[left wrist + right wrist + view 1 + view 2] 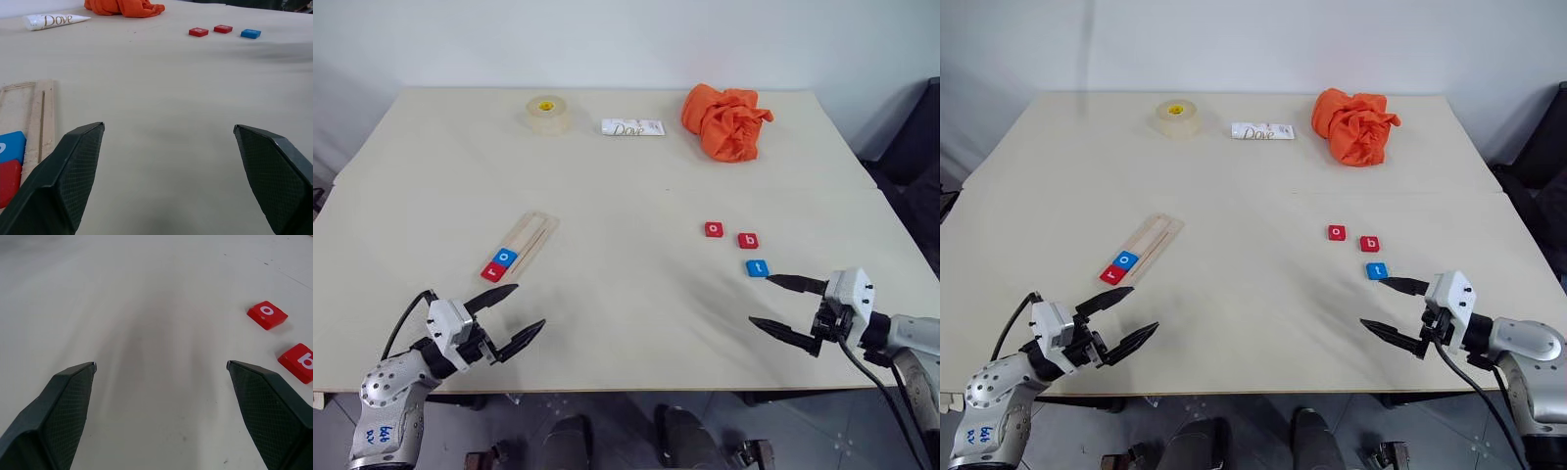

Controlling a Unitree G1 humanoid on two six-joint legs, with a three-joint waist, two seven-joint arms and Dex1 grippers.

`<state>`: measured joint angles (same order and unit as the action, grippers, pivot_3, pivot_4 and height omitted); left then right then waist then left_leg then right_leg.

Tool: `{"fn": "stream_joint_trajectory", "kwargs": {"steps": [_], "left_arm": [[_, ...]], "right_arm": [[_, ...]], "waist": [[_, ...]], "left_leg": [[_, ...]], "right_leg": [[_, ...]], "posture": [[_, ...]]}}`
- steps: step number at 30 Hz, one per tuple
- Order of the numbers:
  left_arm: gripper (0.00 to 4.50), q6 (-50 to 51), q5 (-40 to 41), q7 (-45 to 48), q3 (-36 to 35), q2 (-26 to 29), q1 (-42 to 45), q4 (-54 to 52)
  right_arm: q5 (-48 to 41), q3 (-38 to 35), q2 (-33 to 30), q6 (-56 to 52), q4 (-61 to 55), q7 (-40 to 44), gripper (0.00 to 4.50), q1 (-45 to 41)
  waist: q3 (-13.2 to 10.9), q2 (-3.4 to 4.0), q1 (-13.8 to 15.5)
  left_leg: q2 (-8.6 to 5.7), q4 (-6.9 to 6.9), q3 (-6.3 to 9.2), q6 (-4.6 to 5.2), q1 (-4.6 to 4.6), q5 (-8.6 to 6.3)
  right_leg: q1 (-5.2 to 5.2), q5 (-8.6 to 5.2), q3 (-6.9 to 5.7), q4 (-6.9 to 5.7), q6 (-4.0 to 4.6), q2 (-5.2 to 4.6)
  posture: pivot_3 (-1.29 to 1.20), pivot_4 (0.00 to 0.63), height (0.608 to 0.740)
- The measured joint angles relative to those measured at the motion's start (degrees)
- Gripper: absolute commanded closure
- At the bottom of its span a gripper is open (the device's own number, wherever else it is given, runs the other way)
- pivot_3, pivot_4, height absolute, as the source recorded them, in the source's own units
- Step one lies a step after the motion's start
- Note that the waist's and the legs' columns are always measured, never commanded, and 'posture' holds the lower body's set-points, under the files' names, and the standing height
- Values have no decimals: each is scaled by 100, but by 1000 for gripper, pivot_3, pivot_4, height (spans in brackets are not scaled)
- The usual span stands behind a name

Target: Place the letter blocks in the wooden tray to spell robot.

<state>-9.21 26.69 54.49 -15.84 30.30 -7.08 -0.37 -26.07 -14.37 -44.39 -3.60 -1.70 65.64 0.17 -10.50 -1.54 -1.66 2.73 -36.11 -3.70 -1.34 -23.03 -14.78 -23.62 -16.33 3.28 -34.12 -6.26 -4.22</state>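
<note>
So far the pale wooden tray (525, 242) holds a red r tile (493, 272) and blue o tile (506, 258). Red o (714, 229), red b (748, 240), blue t (757, 267) tiles lie loose. Left gripper (506, 316) and right gripper (784, 305) both gape, empty.

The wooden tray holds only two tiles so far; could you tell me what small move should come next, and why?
Probably the open right gripper should reach for the red b tile. The wooden tray already holds the red r and blue o, so b comes third, and it lies loose on that gripper's side.

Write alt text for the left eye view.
Two letter blocks, red r and blue o, sit in the wooden tray; red o, red b and blue t lie loose near the open right gripper. The left gripper is open too.
</note>
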Motion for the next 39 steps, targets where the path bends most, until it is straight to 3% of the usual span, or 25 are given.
{"fn": "stream_joint_trajectory", "kwargs": {"steps": [12,21,25,30,35,39], "left_arm": [[0,167,28,-382,-99,-14,-138,-393],[0,1244,587,-746,-1260,324,-1443,-1014],[0,1558,603,-947,-1637,395,-1599,-1017],[0,1643,516,-1159,-1776,505,-1310,-995],[0,2004,286,-1558,-1643,818,-440,-898],[0,2503,120,-1687,-1199,1023,286,-589]], "right_arm": [[1,16,0,-24,105,-19,30,-350],[17,255,0,-27,511,170,30,-1202],[42,452,37,-14,780,292,30,-1554],[126,612,134,6,943,356,30,-1867],[207,755,278,95,1009,353,30,-2054],[215,772,376,108,1003,311,30,-2052]], "waist": [[0,0,-12],[-1,-2,-65],[-1,-2,-34],[-1,-4,-5],[0,-4,-9],[-1,-5,-10]], "left_leg": [[1,-6,-1,0,7,0],[7,-7,-4,-4,25,-2],[5,-12,-4,-4,28,-2],[4,-10,-4,-5,28,-3],[3,-10,-6,-5,30,-3],[7,-8,-15,-9,41,-7]], "right_leg": [[1,13,3,-13,-24,2],[3,-12,9,-31,21,10],[10,-13,8,-31,23,8],[9,-13,6,-31,24,4],[9,-4,5,-43,6,5],[8,23,-6,-61,-43,9]], "posture": [[0,150,740],[0,150,740],[0,150,740],[0,150,740],[0,150,740],[0,150,740]]}}
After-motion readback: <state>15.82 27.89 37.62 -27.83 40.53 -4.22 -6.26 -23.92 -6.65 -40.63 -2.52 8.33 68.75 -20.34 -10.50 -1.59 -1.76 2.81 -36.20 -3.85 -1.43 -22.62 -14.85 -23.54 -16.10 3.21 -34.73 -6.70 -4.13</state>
